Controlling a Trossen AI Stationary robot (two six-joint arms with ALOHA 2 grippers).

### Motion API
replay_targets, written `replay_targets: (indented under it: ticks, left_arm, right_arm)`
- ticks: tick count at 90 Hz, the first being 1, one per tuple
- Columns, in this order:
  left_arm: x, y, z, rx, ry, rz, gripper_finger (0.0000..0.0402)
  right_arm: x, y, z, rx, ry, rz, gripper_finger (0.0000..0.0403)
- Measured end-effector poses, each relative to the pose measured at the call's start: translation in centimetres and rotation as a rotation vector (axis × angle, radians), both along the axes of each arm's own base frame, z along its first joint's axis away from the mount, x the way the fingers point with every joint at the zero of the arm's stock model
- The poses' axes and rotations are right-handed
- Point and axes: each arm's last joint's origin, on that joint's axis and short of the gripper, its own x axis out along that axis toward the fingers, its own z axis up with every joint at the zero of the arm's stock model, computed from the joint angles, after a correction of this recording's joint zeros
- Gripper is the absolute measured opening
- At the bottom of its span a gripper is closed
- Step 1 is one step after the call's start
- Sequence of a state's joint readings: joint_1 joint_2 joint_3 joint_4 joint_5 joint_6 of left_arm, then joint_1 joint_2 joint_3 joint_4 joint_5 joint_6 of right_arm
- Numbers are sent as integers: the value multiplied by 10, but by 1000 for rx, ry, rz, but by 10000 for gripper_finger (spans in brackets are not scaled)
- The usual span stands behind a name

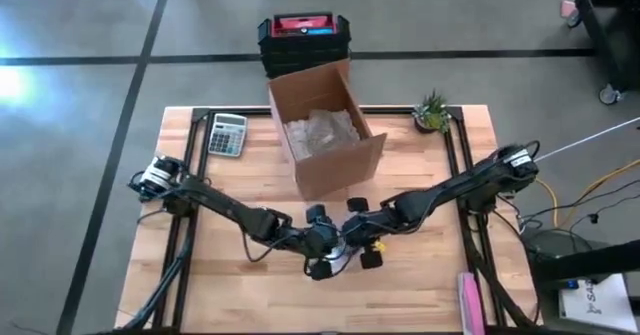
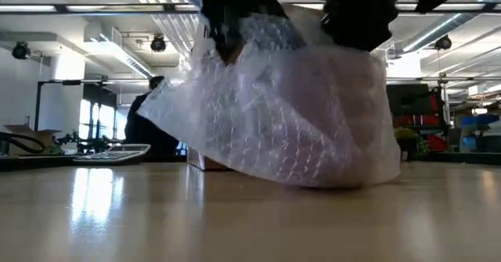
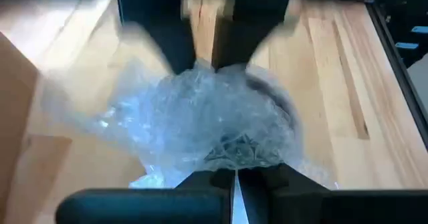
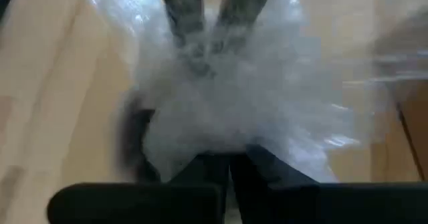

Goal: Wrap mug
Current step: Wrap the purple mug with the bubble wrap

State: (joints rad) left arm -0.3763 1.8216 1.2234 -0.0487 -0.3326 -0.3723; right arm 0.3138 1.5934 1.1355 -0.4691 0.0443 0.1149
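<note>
- Centrally, near the table's (image 1: 420, 295) front half: a mug bundled in bubble wrap (image 2: 282, 113), resting on the wood, just in front of the open cardboard box (image 1: 325, 125).
- Left gripper (image 1: 322, 255) pinched tight on the wrap.
- Right gripper (image 1: 362, 237) likewise clamped on the wrap, from the opposite side.
- Calculator (image 1: 227, 134) and small plant (image 1: 432, 113) sit at the far edge.

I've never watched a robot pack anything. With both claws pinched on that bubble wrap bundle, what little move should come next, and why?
Probably fold the gathered bubble wrap down over the bundle's top. Both the left gripper and the right gripper look shut on the wrap, bunched above the bundle, which sits on the table. A dark edge, likely the mug, still peeks out uncovered.
</note>
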Motion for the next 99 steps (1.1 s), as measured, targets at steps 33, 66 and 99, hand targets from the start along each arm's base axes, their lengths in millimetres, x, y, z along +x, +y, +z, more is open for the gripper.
replay_targets:
  ticks: [33,66,99]
  left_arm:
    - [3,1,-7,-6,2,7,0]
    - [-5,3,6,-36,11,-15,0]
    - [-63,-5,45,-161,191,75,0]
  right_arm:
    - [2,0,37,47,-230,-14,0]
    - [17,6,-25,4,-1,-46,0]
    - [21,8,-38,-7,27,-9,0]
